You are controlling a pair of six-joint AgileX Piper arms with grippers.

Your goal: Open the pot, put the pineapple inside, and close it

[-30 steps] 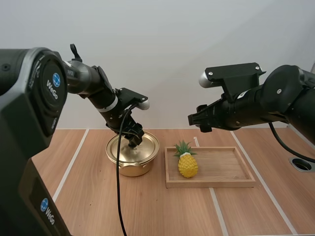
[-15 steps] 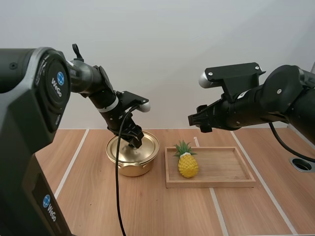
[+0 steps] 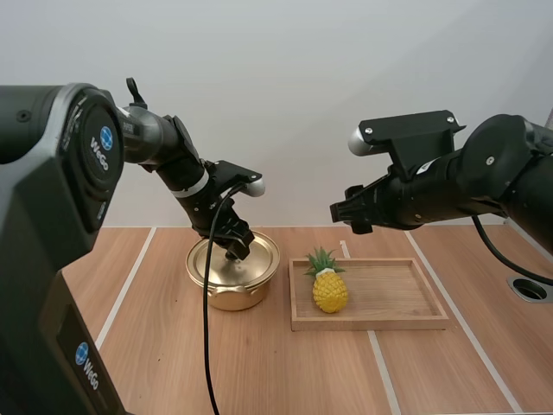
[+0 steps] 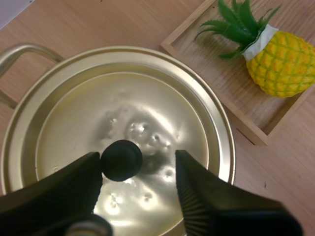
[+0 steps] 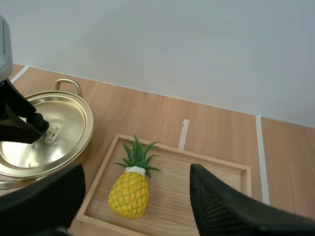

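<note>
Left gripper (image 4: 138, 161), fingers apart astride the knob (image 4: 121, 160) of the pot lid (image 4: 147, 98), knob close against one finger, so an uneven closure could slip off it; right gripper (image 5: 137, 171), fingers likewise apart, raised over the pineapple (image 3: 329, 290) in the wooden tray (image 3: 406, 298), lower centre.

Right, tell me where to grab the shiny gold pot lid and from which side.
Take the small round black knob at the centre of the gold metal lid, coming straight down from above. The lid is a shallow dish lying flat on the pot, and its rim looks too flush to pinch. The open left gripper straddles the knob.
</note>
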